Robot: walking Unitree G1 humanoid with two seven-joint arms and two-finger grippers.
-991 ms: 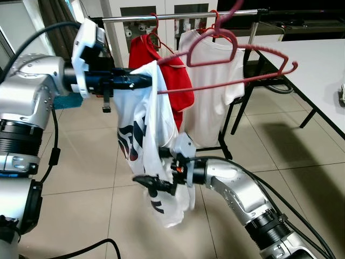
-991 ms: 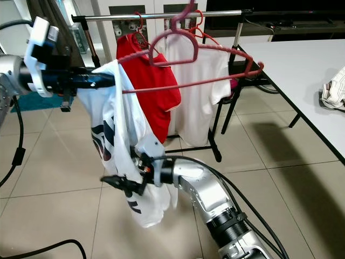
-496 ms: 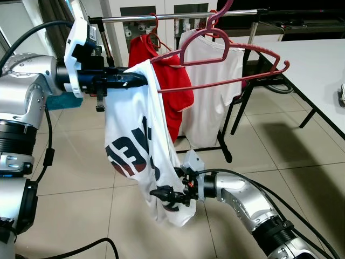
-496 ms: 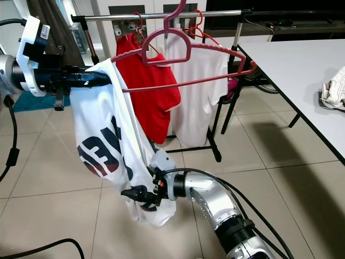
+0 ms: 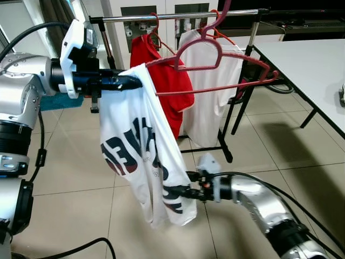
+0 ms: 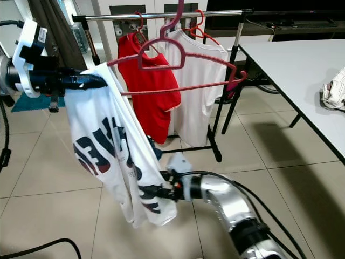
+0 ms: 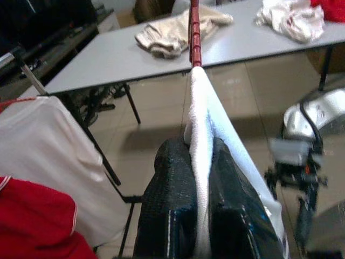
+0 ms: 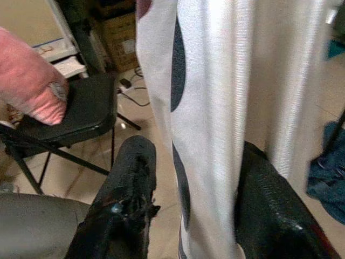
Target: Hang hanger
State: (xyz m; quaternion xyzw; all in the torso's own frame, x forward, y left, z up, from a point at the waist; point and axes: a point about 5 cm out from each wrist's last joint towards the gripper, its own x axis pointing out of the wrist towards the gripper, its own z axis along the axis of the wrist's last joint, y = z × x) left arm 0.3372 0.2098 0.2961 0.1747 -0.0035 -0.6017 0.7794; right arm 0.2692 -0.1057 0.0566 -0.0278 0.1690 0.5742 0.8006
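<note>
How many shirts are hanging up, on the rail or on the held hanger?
3: a red shirt and a white shirt on the rail, and a printed white shirt on the pink hanger held by the left gripper. Others may be hidden behind.

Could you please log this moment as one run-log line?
left gripper: shut on white T-shirt and hanger | right gripper: around shirt hem | rail: hanger not hooked

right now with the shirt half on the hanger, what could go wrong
The white printed shirt hangs from only one end of the pink hanger, pinched there by the left gripper; it could slide off. The right gripper has the shirt's lower part between its fingers, so a pull may drag it off. The hanger's hook is well in front of the rail, clear of the red shirt, but could later snag it.
</note>
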